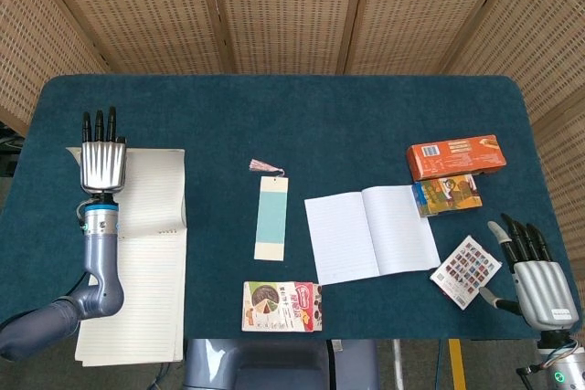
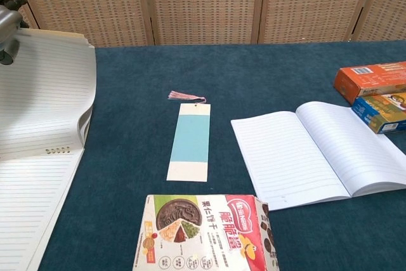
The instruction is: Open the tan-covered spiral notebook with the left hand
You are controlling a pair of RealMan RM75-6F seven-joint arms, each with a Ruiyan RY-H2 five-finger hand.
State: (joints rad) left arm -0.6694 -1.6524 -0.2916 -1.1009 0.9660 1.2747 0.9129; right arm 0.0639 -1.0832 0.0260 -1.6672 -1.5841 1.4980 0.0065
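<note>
- Here I see the spiral notebook (image 1: 137, 253) lying open at the left edge of the surface (image 1: 292, 116), lined pages up, its turned-back upper leaves still bowed above the lower page in the chest view.
- My left hand (image 1: 101, 160) is over the far left corner of those upper leaves, fingers straight and close together, pointing away from me; it touches the paper, but I cannot tell whether it grips it.
- In the chest view only a sliver of that hand shows at the top left, and the notebook runs off the left and bottom edges.
- The tan cover is hidden; only lined paper shows.
- My right hand (image 1: 539, 279) sits at the near right edge of the surface, fingers extended and slightly spread, holding nothing, near a small patterned card (image 1: 466, 269); its wrist is cut off by the frame.
- Mid-surface lie a bookmark (image 1: 271, 217) with a tassel, an open exercise book (image 1: 370, 233), a snack box (image 1: 281, 306), and two boxes (image 1: 455, 158) at right.
</note>
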